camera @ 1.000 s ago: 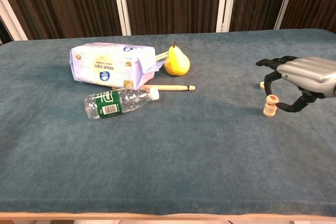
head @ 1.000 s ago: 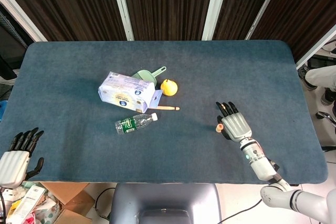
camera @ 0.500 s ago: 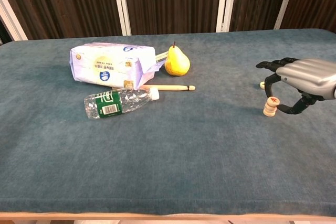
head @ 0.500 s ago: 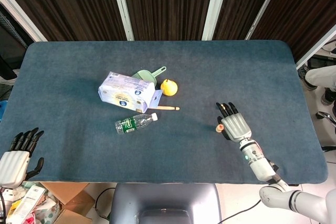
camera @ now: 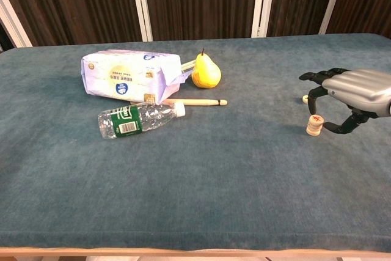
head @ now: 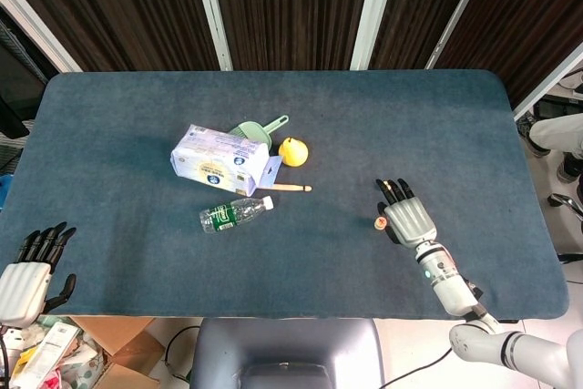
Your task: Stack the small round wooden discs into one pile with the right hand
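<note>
The pile of wooden discs (camera: 314, 125) stands on the worktop (camera: 244, 175) just in front of the right hand (camera: 351, 93), under its curved fingers, the top disc showing a red mark; a single disc (camera: 305, 99) lies beyond the pile, near the fingertips, apart from it. The right hand arches over the pile with thumb low and fingers spread, apparently holding nothing; whether a fingertip brushes the pile, I cannot tell. The step in hand seems to be letting go of the disc just set on the pile; to add the loose disc well, the hand should lift clear of the pile first, reach over it rather than through it, pinch the disc by its edge, and lower it flat and centred, letting go only once it sits, since the column is narrow and looks easy to topple. Well away from the hand lie a bottle (camera: 140, 118), a wooden stick (camera: 195, 101), a pear (camera: 206, 73) and a lilac packet (camera: 131, 76); the left hand (head: 32, 271) rests open off the worktop's near corner.
</note>
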